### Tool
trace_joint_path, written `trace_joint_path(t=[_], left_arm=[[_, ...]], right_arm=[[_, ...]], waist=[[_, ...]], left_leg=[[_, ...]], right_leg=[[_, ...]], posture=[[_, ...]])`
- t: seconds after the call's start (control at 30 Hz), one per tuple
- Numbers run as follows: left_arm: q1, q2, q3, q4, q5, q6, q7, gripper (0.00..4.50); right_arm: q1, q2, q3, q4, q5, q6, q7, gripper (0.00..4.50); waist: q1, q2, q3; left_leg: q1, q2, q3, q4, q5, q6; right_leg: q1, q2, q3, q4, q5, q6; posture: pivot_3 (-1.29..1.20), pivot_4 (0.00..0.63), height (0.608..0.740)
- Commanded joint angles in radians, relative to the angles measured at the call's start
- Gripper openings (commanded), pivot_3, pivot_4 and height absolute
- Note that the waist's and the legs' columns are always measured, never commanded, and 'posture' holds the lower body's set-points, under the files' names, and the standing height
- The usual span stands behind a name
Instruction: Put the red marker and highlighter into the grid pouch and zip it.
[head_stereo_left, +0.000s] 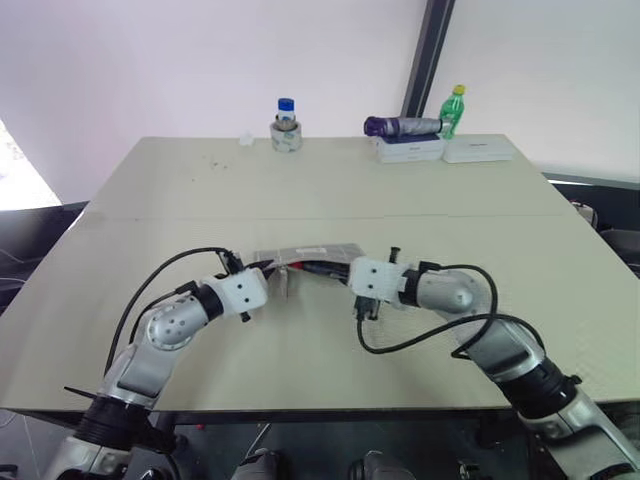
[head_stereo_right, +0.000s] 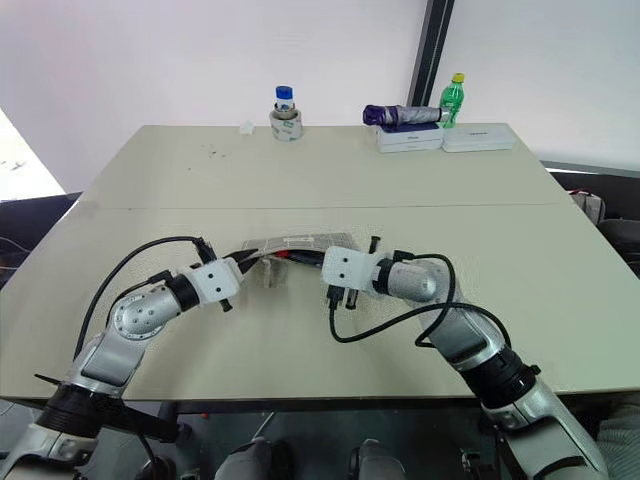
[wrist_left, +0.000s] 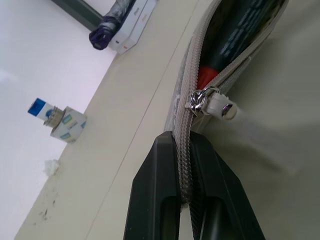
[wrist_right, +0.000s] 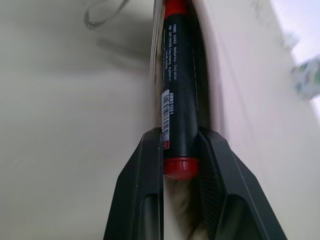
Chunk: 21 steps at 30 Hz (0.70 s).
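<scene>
The grid pouch (head_stereo_left: 305, 250) is held up over the table's middle, between both grippers. My left gripper (wrist_left: 183, 146) is shut on the pouch's zipper edge (wrist_left: 186, 90), just behind the metal zipper pull (wrist_left: 202, 100). The mouth is open. The red marker (wrist_right: 180, 90), with a black body and red ends, is partly inside that mouth (wrist_left: 235, 30). My right gripper (wrist_right: 180, 142) is opening at the marker's outer end, by its red cap (wrist_right: 181, 168). In the head views the right gripper (head_stereo_left: 338, 270) faces the left gripper (head_stereo_left: 274, 270) across the pouch. The highlighter is out of view.
At the table's far edge stand a tape roll with a blue-capped bottle (head_stereo_left: 286, 130), two white boxes (head_stereo_left: 440, 150) with a folded purple umbrella (head_stereo_left: 400, 126) on top, and a green bottle (head_stereo_left: 455, 108). Black cables loop from both wrists over the table (head_stereo_left: 150, 200).
</scene>
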Motion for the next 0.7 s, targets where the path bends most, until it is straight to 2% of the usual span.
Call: trace_joint_path(t=[0.03,0.07,0.1,0.23,0.27,0.3,0.4,0.5,0.63,0.7], left_arm=[[-0.011,-0.009,-0.003,-0.061,-0.013,-0.009,-0.005,0.00],[-0.009,-0.009,-0.003,-0.063,-0.013,-0.009,-0.006,0.00],[-0.007,-0.010,-0.001,-0.065,-0.016,-0.007,-0.006,0.00],[-0.001,-0.024,0.021,-0.067,-0.051,0.017,-0.004,0.00],[-0.001,-0.029,0.028,-0.067,-0.063,0.027,-0.004,0.00],[0.002,-0.034,0.034,-0.069,-0.074,0.040,-0.002,0.00],[0.008,-0.039,0.048,-0.073,-0.095,0.064,0.002,0.00],[0.012,-0.039,0.055,-0.068,-0.102,0.073,0.005,0.00],[0.007,-0.058,0.068,-0.057,-0.122,0.103,0.016,0.00],[0.001,-0.071,0.068,-0.055,-0.132,0.119,0.019,0.00]], right_arm=[[-0.031,0.025,-0.006,0.032,-0.014,-0.051,-0.002,0.88],[-0.032,0.031,-0.014,0.040,-0.015,-0.049,-0.007,1.47],[-0.035,0.035,-0.020,0.049,-0.022,-0.052,-0.014,1.85],[-0.029,0.025,-0.030,0.064,-0.040,-0.084,-0.012,4.06],[-0.025,0.019,-0.032,0.063,-0.051,-0.097,-0.018,4.47],[-0.023,0.008,-0.033,0.061,-0.064,-0.124,-0.025,4.47],[0.010,-0.005,-0.082,0.012,0.021,-0.102,0.034,4.47],[0.047,-0.020,-0.147,-0.063,0.173,-0.087,0.133,4.47],[0.104,0.000,-0.229,-0.162,0.363,0.037,0.195,4.47],[0.151,0.004,-0.220,-0.194,0.397,0.095,0.197,3.95]], waist=[[0.002,0.000,0.000],[0.003,0.000,0.000],[0.002,0.000,0.000],[0.001,0.000,0.000],[0.001,0.000,0.000],[0.001,0.000,0.000],[0.003,0.000,0.000],[0.002,0.000,0.000],[0.002,0.000,0.000],[0.003,0.000,0.000]], left_leg=[[0.000,0.000,0.000,0.000,0.000,0.000],[0.000,0.000,0.000,0.000,0.000,0.000],[0.000,0.000,0.000,0.000,0.000,0.000],[0.000,0.000,0.000,0.001,0.000,0.000],[0.000,0.000,0.000,0.001,0.000,0.000],[0.000,0.000,0.000,0.001,0.000,0.000],[0.000,0.000,0.000,0.001,0.000,0.000],[0.000,0.000,0.000,0.001,0.000,0.000],[0.000,0.000,-0.001,0.001,0.000,0.000],[0.000,0.000,-0.001,0.001,0.000,0.000]], right_leg=[[0.000,0.000,0.000,0.000,0.000,0.000],[0.000,0.000,0.000,0.000,0.000,0.000],[0.000,0.000,0.000,0.000,0.000,0.000],[0.000,0.000,0.000,0.000,0.000,0.000],[0.000,0.000,0.000,0.000,0.000,0.000],[0.000,0.000,0.000,0.000,0.000,0.000],[0.000,0.000,0.000,0.000,0.000,0.000],[0.000,0.000,0.000,0.000,0.000,0.000],[0.001,0.000,0.000,0.000,0.000,0.000],[0.001,0.000,0.000,0.000,0.000,0.000]], posture=[[0.00,0.150,0.738],[0.00,0.150,0.738],[0.00,0.150,0.738],[0.00,0.150,0.738],[0.00,0.150,0.738],[0.00,0.150,0.738],[0.00,0.150,0.738],[0.00,0.150,0.738],[0.00,0.150,0.738],[0.00,0.150,0.738]])
